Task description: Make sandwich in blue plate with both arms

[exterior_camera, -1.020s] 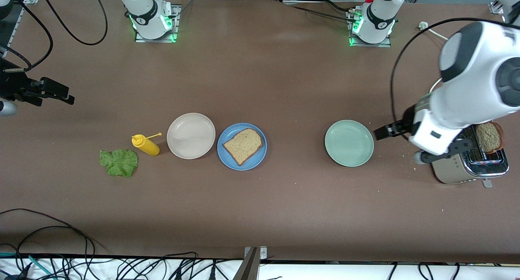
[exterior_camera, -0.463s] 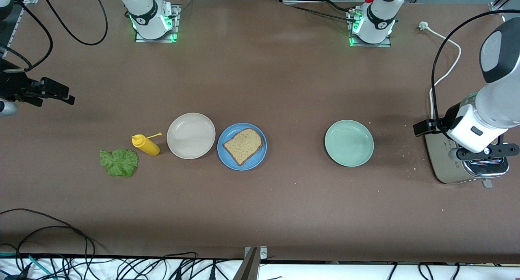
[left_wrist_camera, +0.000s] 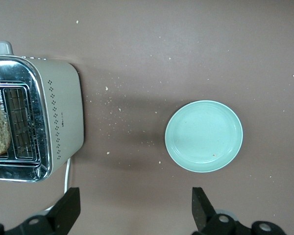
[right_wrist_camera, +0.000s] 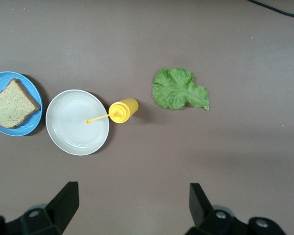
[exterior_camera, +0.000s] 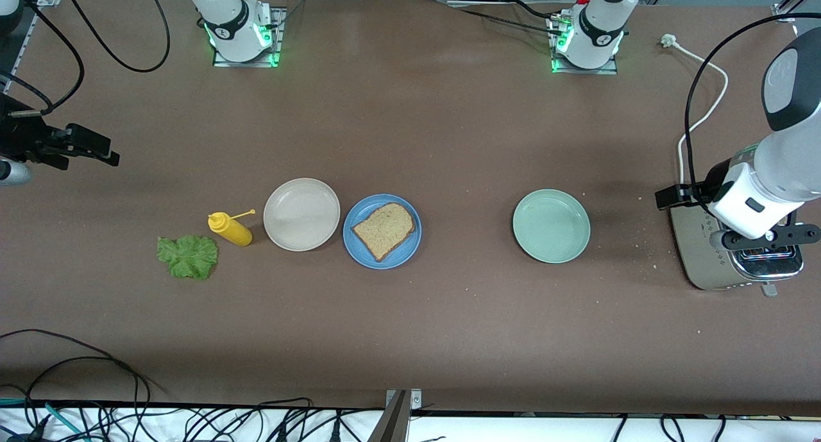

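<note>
blue round plate [exterior_camera: 359,247] holding one brown bread slice [exterior_camera: 383,229], mid-table | beige-white plate [exterior_camera: 301,213] close beside it | green lettuce leaf [exterior_camera: 187,256] on table | left gripper [left_wrist_camera: 134,213] released, over silver toaster [exterior_camera: 712,262] | right gripper [right_wrist_camera: 131,208] released, waiting above the lettuce end

Two white robot arms [exterior_camera: 776,166] with black joints, trailing black cables [exterior_camera: 696,89]; green lights are glowing at both bases [exterior_camera: 240,28].
</note>
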### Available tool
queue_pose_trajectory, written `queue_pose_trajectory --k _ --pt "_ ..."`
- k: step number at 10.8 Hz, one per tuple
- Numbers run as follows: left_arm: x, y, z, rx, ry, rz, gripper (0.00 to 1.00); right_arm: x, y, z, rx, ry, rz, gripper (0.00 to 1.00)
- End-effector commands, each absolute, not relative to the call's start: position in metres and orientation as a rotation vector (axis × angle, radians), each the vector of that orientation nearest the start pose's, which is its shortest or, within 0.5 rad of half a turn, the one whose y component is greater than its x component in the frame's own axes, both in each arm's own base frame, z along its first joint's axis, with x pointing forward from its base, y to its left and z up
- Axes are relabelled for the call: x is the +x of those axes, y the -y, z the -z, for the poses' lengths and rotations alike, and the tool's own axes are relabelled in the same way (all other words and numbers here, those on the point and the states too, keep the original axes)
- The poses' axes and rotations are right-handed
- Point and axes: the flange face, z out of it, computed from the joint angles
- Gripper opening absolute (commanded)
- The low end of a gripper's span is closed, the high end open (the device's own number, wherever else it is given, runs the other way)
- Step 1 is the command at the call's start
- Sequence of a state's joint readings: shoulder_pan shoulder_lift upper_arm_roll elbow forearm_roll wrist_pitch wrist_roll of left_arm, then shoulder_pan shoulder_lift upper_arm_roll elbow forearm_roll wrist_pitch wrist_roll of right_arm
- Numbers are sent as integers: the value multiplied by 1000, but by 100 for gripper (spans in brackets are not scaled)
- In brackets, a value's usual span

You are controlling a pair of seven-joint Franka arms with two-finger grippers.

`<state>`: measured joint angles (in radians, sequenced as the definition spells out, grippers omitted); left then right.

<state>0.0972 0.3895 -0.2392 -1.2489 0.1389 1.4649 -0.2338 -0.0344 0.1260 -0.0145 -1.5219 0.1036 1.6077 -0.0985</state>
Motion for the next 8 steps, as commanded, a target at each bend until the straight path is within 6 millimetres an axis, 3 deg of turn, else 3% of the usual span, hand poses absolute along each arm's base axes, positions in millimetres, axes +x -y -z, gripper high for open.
queue_pose_trajectory --k 1,3,5,8 --pt "644 44 -541 -3055 128 -246 100 597 20 -583 -3028 95 -41 100" --pt "644 46 -541 -3056 123 -246 100 598 27 -582 -3032 79 -43 100" --pt "643 46 -540 -3055 123 -248 100 611 20 -553 -3024 77 -113 100" --pt "644 45 -540 -3055 125 -248 100 619 22 -534 -3034 92 -133 100"
